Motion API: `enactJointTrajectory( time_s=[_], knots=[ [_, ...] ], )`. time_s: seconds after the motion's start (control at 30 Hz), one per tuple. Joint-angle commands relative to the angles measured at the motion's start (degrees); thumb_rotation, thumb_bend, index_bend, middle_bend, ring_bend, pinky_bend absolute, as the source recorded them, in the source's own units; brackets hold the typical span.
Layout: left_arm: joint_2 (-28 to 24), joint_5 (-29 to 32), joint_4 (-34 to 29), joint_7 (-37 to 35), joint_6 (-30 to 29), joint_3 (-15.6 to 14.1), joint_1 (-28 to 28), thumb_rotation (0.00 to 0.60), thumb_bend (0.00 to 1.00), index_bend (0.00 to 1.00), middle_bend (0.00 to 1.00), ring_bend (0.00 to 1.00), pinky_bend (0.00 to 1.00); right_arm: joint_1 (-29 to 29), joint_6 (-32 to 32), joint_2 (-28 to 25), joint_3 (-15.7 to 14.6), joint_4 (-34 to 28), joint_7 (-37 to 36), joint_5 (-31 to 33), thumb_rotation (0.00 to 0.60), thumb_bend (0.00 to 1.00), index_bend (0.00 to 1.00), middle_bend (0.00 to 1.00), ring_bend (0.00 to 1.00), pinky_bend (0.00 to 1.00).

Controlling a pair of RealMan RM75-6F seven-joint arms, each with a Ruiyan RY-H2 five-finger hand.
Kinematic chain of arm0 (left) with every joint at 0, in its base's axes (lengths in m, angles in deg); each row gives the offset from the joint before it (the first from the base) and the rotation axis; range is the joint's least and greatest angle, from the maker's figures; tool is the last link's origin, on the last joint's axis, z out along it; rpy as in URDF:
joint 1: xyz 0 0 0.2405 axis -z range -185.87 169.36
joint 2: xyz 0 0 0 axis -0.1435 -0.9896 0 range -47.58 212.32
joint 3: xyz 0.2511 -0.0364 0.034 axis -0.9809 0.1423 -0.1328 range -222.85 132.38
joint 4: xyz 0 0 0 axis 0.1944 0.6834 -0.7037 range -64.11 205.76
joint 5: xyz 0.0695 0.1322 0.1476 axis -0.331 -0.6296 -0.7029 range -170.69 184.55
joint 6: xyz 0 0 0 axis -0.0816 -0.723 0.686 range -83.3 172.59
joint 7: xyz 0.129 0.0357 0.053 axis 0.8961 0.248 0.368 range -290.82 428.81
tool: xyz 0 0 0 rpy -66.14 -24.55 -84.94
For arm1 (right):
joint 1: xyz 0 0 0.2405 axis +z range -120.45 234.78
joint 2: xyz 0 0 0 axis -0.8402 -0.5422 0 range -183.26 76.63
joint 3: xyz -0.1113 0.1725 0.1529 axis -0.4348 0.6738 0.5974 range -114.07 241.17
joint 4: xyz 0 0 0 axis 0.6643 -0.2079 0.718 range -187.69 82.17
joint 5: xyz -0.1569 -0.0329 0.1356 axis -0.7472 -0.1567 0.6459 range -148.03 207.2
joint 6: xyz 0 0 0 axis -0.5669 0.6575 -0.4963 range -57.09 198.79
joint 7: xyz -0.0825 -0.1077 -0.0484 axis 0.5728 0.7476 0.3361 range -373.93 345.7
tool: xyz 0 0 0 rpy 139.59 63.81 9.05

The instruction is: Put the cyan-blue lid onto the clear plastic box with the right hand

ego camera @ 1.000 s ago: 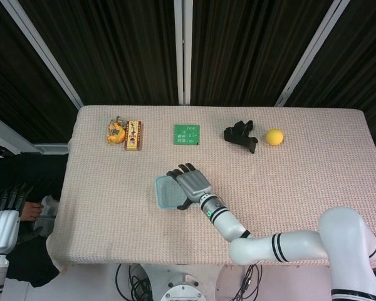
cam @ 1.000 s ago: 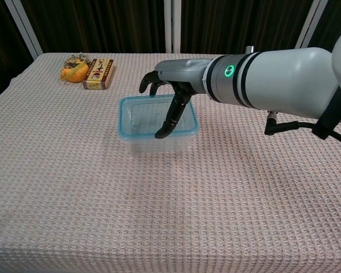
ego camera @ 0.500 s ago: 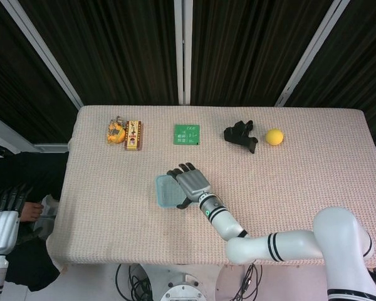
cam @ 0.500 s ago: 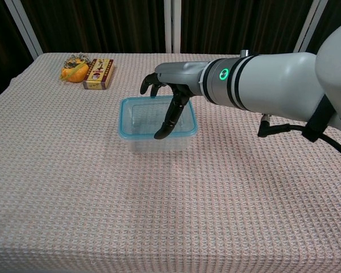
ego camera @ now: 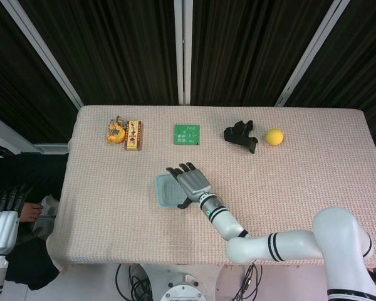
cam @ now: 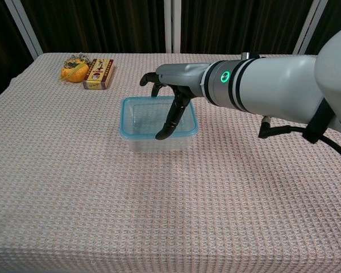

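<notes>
Only overhead, left hand (ego camera: 5, 216), lemon (ego camera: 274, 137)

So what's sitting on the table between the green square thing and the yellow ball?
A black object lies between the green card and the yellow ball, near the ball but apart from it. Only the head view shows this.

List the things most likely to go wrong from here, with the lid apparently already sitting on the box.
1. The right hand reaches over the cyan-blue lid, one finger dipping toward its near edge; lifting away could snag the rim and shift or pop the lid.
2. Whether the lid is pressed fully onto the clear plastic box cannot be told, so it may sit loose.
3. Pressing harder might slide the light box across the tablecloth.
</notes>
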Motion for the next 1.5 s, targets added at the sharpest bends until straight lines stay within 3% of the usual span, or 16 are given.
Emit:
enactJointTrajectory(
  time_s=[0.03, 0.47, 0.73, 1.5],
  knots=[
    [-0.03, -0.05, -0.07, -0.01, 0.01, 0.0, 0.03, 0.6, 0.05, 0.09, 0.02, 0.0, 0.0, -0.06, 0.09, -0.09, -0.08, -0.06, 0.01, -0.03, 0.6, 0.0, 0.0, 0.16, 0.0, 0.0],
    [-0.3, 0.03, -0.52, 0.35, -0.15, 0.14, 0.04, 0.6, 0.05, 0.09, 0.02, 0.0, 0.0, -1.43, -1.22, -2.73, -0.62, -3.74, -0.59, -4.13, 0.6, 0.0, 0.0, 0.07, 0.0, 0.0],
    [-0.76, 0.0, -1.54, 1.18, -0.15, 0.19, 0.12, 0.6, 0.05, 0.09, 0.02, 0.0, 0.0, -2.18, -0.82, -5.12, -1.62, -9.36, -0.86, -9.21, 0.6, 0.0, 0.0, 0.13, 0.0, 0.0],
    [-0.59, 0.14, -0.92, 0.25, -0.09, -0.21, -0.33, 0.6, 0.05, 0.09, 0.02, 0.0, 0.0, 1.34, 2.88, 0.56, -2.55, -1.61, 0.12, -5.07, 0.6, 0.0, 0.0, 0.16, 0.0, 0.0]
  ],
)
